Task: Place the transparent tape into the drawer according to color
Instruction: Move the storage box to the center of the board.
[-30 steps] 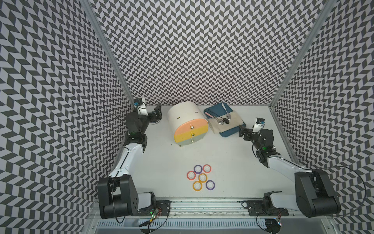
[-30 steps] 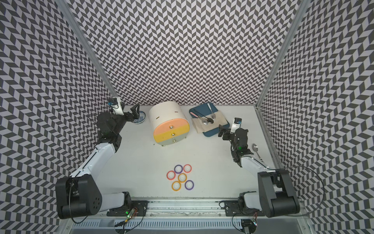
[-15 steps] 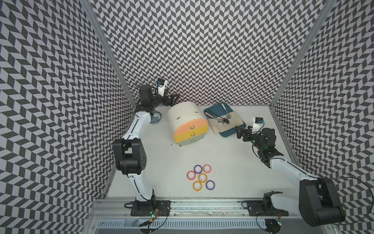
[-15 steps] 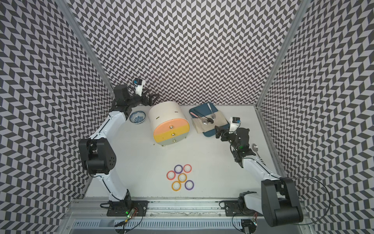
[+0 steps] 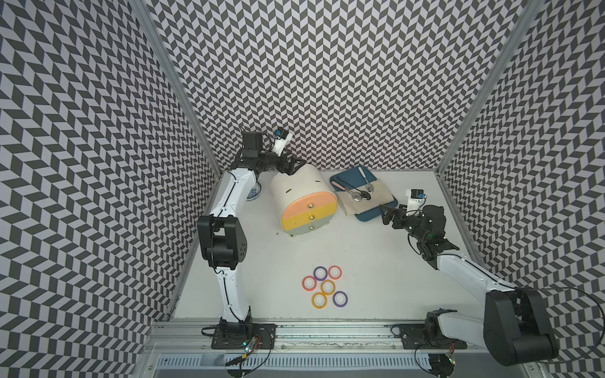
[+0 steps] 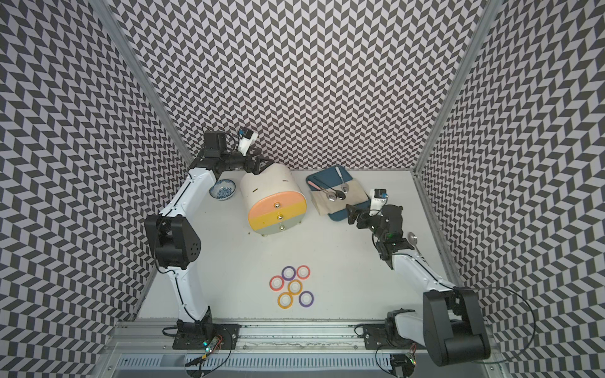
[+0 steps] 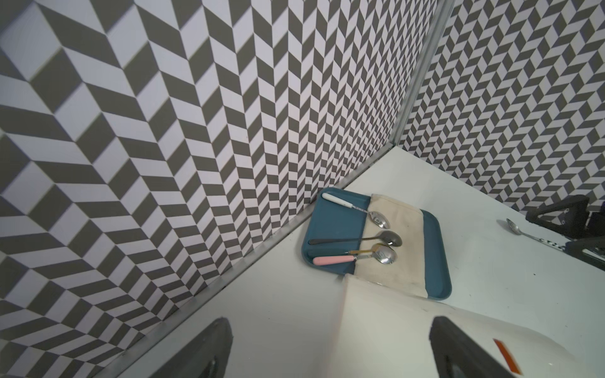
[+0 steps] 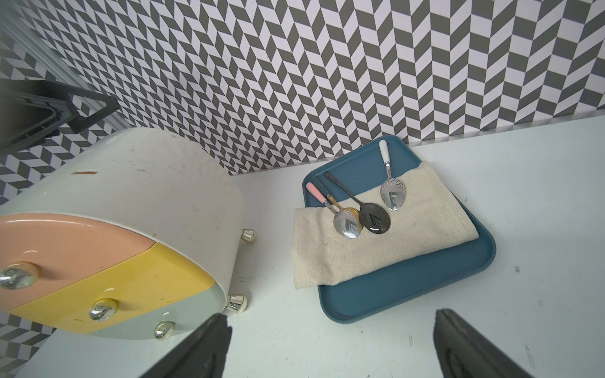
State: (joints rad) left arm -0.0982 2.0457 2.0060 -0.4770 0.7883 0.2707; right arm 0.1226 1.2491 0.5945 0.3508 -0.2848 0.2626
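Several transparent tape rings lie flat in a tight cluster on the white table near the front: purple, pink-red and yellow-orange, also seen as the cluster. The drawer unit is a cream rounded box with pink, yellow and pale grey drawers, all shut, facing the front. My left gripper hangs open above the unit's back top edge, holding nothing. My right gripper is open and empty, low over the table to the front right of the blue tray.
A blue tray with a beige cloth and several spoons sits at the back, right of the drawer unit. A small patterned bowl stands in the back left corner. A loose spoon lies by the right wall.
My left arm has unfolded from the left wall and swung up, reaching over the back of the drawer unit. My right gripper has crept a little left toward the unit.
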